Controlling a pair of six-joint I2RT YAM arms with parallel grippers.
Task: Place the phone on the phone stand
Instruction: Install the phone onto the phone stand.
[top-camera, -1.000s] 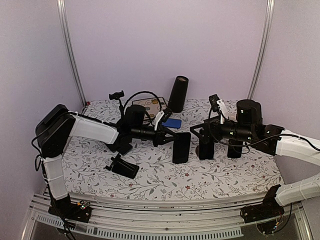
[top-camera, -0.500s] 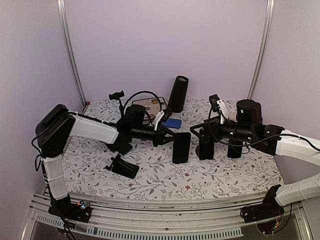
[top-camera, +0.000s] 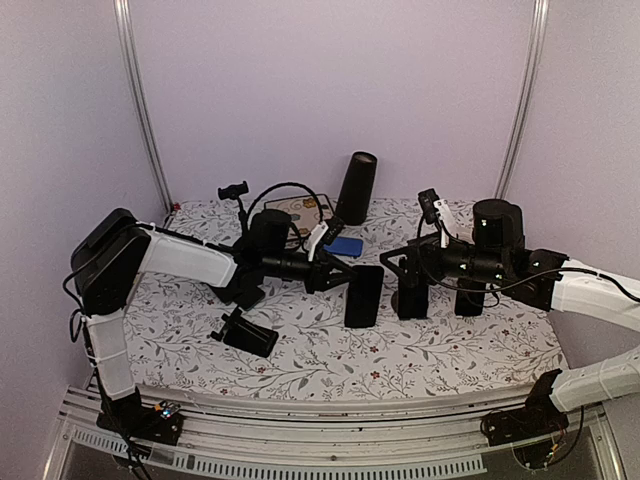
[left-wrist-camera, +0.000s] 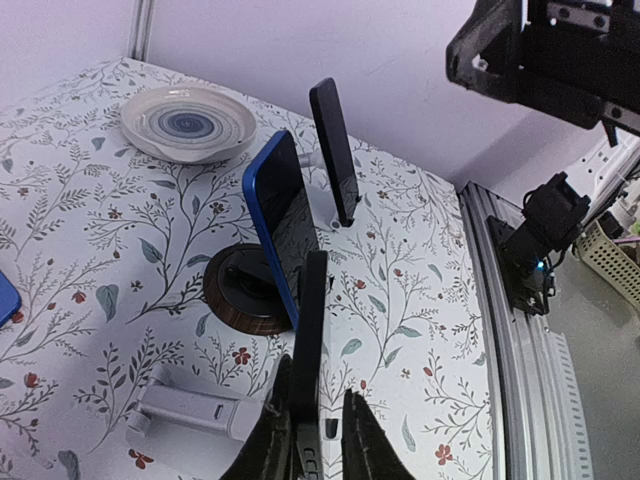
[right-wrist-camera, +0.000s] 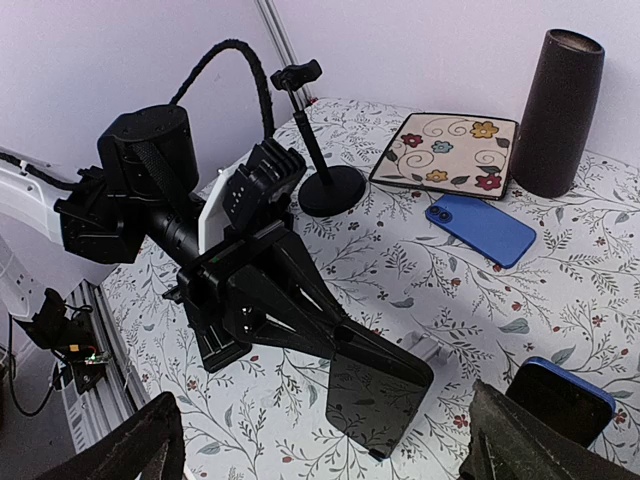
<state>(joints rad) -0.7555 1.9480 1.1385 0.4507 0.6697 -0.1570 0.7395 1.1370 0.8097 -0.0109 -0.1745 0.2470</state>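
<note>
My left gripper (top-camera: 338, 275) has just begun to open, letting go of a black phone (top-camera: 363, 296) that stands upright on a small white stand. In the left wrist view the phone (left-wrist-camera: 310, 335) stands edge-on between my fingers (left-wrist-camera: 272, 432). The small white stand (left-wrist-camera: 190, 410) shows just left of it. In the right wrist view the same phone (right-wrist-camera: 380, 392) hides most of that white stand (right-wrist-camera: 428, 346). My right gripper (top-camera: 402, 270) is open and empty, facing the phone from the right.
A blue phone (left-wrist-camera: 282, 235) leans on a round wooden base (left-wrist-camera: 232, 298). Another black phone (left-wrist-camera: 334, 150) stands behind it, near a white plate (left-wrist-camera: 190, 120). A flat blue phone (right-wrist-camera: 478, 228), flowered tile (right-wrist-camera: 445, 150), dark cylinder (right-wrist-camera: 560, 95) and clamp stand (right-wrist-camera: 330, 190) lie at the back.
</note>
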